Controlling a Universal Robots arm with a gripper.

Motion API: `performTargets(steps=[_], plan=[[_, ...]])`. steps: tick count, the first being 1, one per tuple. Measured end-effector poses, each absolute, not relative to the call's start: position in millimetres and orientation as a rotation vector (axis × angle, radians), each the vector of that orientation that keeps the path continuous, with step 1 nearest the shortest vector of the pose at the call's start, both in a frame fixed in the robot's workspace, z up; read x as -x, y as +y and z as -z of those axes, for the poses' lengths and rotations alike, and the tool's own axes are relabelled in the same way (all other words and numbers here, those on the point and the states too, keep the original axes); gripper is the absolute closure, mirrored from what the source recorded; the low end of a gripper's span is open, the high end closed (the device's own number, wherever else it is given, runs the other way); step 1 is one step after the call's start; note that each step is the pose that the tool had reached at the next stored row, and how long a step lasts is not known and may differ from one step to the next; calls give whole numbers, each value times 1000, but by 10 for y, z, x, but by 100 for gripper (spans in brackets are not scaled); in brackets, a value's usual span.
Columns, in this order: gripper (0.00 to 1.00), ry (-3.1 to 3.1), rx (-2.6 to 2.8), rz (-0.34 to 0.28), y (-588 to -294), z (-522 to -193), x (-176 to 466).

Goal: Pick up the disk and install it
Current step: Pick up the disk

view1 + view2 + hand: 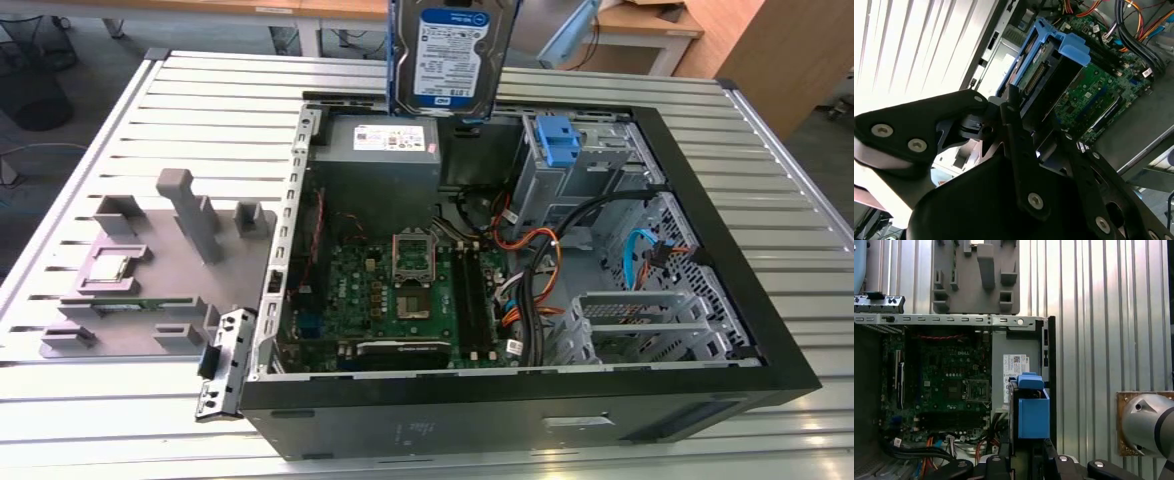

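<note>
At the exterior view's top centre, the disk (pixel 451 55) hangs upright above the open computer case's (pixel 534 400) far rim, clamped in the gripper (pixel 1033 107).

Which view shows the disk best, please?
The exterior view: the disk faces the camera, its label plain. The second wrist view shows its connector end and blue carrier; the first wrist view, the carrier's end.

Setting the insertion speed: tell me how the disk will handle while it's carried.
The disk is a metal slab, so probably stiff and heavy for its size. Its blue plastic carrier looks smooth, so it might slip in the pincer. Held upright above the open case, a drop would likely damage it.
</note>
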State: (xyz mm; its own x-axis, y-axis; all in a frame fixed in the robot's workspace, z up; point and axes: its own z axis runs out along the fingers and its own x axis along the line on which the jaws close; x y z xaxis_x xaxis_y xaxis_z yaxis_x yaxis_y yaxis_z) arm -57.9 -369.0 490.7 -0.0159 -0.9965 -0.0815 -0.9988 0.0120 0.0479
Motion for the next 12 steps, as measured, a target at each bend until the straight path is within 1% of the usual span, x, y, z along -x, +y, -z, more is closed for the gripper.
performTargets(steps=[4,12], plan=[[65,2217,2187,-143,-3691,-4908,468],[65,2217,2186,-143,-3691,-4907,461]])
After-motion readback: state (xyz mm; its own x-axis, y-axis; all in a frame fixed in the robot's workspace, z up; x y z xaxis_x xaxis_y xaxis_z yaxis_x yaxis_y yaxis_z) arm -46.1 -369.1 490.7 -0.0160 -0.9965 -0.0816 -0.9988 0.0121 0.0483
